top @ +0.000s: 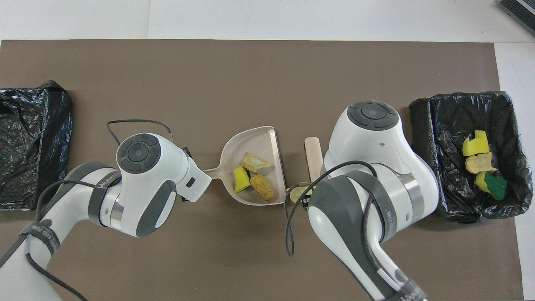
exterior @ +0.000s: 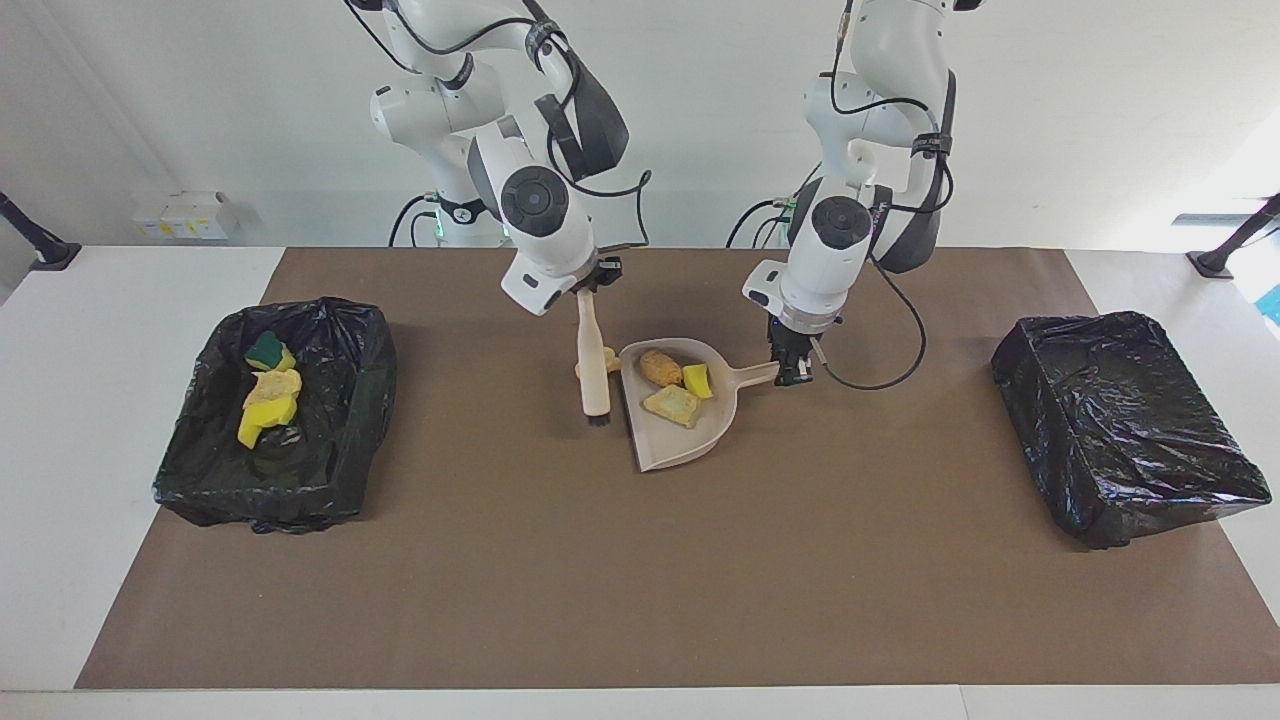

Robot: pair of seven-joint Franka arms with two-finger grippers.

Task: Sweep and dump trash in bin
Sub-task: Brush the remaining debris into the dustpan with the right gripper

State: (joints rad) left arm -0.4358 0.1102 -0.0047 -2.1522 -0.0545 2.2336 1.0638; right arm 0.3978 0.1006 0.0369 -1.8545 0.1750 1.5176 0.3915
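A brown mat (exterior: 640, 580) is laid over most of the white table (exterior: 100, 420). A black-bagged bin (exterior: 1130, 430) is set at the left arm's end of the mat; its bag is seen stretched over the top. A power strip (exterior: 185, 215) is seen at the wall near the right arm's end. Black stand feet (exterior: 45, 250) are placed at both table corners nearest the robots. A dark slatted object (top: 518, 10) is partly seen at one corner of the overhead view.
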